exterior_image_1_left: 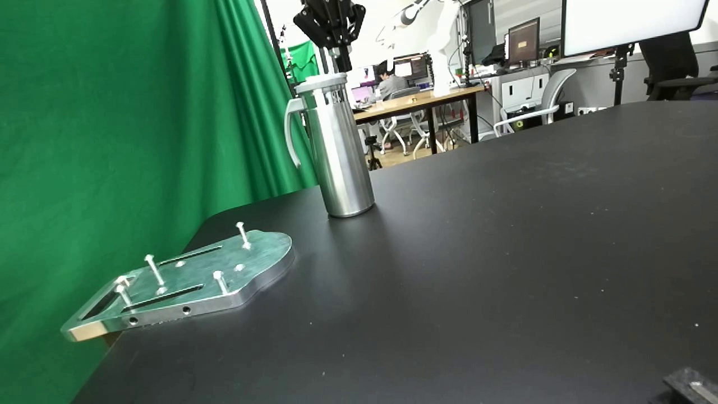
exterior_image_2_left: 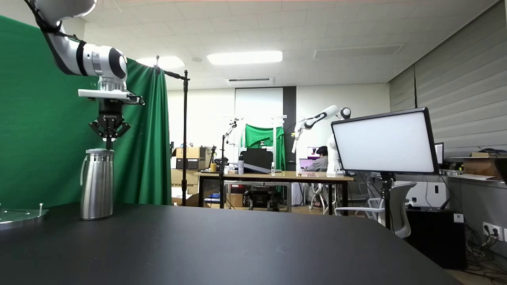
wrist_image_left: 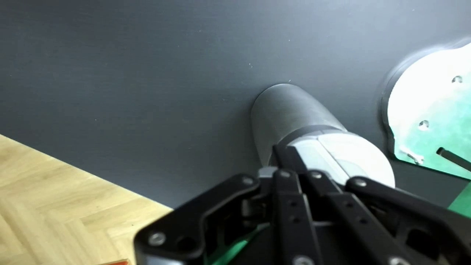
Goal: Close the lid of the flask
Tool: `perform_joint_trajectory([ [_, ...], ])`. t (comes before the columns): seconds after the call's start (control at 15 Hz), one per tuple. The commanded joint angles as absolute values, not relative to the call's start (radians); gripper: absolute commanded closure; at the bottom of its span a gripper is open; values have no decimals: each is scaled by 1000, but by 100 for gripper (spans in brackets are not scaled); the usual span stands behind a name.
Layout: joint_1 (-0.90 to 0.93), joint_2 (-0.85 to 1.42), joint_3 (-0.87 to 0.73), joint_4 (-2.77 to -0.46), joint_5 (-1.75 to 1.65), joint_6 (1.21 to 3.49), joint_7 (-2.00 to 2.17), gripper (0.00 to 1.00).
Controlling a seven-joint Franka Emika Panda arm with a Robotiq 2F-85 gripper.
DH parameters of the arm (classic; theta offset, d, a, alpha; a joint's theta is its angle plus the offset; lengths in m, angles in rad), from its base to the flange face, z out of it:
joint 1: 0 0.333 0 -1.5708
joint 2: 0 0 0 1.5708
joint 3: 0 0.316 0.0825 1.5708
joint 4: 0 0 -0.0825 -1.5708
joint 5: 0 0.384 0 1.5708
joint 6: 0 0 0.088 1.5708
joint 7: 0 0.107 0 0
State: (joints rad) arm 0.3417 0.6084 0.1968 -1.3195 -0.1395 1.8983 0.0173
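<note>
The flask [exterior_image_1_left: 343,151] is a tall brushed-steel cylinder standing upright near the table's edge. It also shows upright in an exterior view [exterior_image_2_left: 97,186], with its side handle [exterior_image_1_left: 290,132] near the top. The round grey lid [exterior_image_1_left: 321,82] sits on its top; in the wrist view the lid [wrist_image_left: 353,156] is pale with a seam across it. My gripper [exterior_image_1_left: 343,60] points down just over the lid's edge, also in an exterior view [exterior_image_2_left: 109,144]. In the wrist view its fingertips [wrist_image_left: 290,159] are together, with nothing seen between them, and cover part of the lid. Whether they touch it I cannot tell.
A translucent green board [exterior_image_1_left: 207,269] with upright pegs lies near the flask at the table's edge. A green curtain [exterior_image_1_left: 140,112] hangs close behind both. The black table [exterior_image_1_left: 477,252] extends to the other side. A light panel [exterior_image_2_left: 382,142] stands beyond the table.
</note>
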Motion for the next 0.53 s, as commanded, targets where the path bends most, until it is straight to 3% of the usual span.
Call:
perform_joint_trajectory([
  [0.0, 362, 653, 182, -1243, -135, 1846, 34, 100],
  [0.27, 344, 569, 206, -1287, -121, 1855, 21, 100],
  [0.33, 343, 535, 204, -1313, -130, 1847, 20, 74],
  [0.4, 343, 507, 199, -1331, -144, 1831, 16, 74],
  [0.47, 340, 475, 193, -1357, -155, 1816, 20, 67],
])
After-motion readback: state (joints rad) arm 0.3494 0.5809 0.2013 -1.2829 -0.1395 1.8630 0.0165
